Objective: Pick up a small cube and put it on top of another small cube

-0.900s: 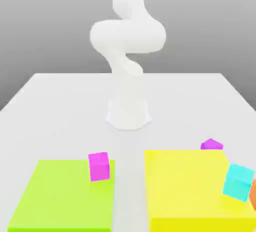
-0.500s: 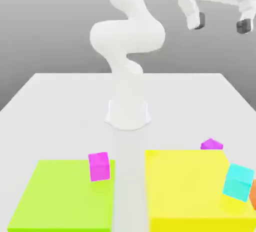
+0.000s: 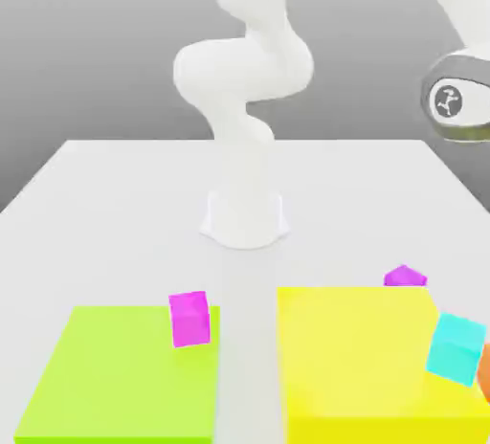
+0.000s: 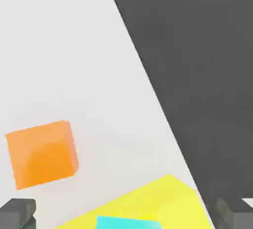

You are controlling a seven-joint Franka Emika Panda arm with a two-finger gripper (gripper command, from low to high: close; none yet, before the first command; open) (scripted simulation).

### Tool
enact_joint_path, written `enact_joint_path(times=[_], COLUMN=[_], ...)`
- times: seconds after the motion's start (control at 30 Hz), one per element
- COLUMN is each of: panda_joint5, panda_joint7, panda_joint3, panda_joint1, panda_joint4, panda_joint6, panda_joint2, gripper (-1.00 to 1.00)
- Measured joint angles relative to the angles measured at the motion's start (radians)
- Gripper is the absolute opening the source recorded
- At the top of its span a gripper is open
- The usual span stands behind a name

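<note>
Observed yellow slab (image 3: 354, 351) on the counter (image 3: 124, 212). Found tool (image 4: 126, 214) open (fingertips (image 4: 17, 214) wide apart). Located small orange cube (image 4: 40, 156) on the counter, near the slab but not touching. Noted cyan cube (image 3: 455, 349) on the slab.

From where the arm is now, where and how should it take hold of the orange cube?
I'd bring the open claw straight down over the orange cube, turned to match its slanted edges, and close on two opposite upright faces. It sits flat on the table, beside the yellow block, with bare table around it.
</note>
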Motion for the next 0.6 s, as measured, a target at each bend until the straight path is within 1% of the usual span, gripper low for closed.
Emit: enact_joint_path(times=[0.07, 0.2, 0.23, 0.43, 0.6], panda_joint5=[-0.029, -0.086, -0.094, -0.099, -0.038], panda_joint7=[-0.017, 0.01, 0.016, 0.019, -0.025], panda_joint3=[0.008, -0.034, -0.042, -0.044, 0.001], panda_joint1=[0.025, 0.07, 0.076, 0.077, 0.047], panda_joint4=[0.005, 0.032, 0.036, 0.038, 0.009], panda_joint6=[0.024, 0.124, 0.14, 0.147, 0.043], panda_joint2=[0.075, 0.22, 0.241, 0.251, 0.117], gripper=[0.0, 0.0, -1.0, -1.0, -1.0])
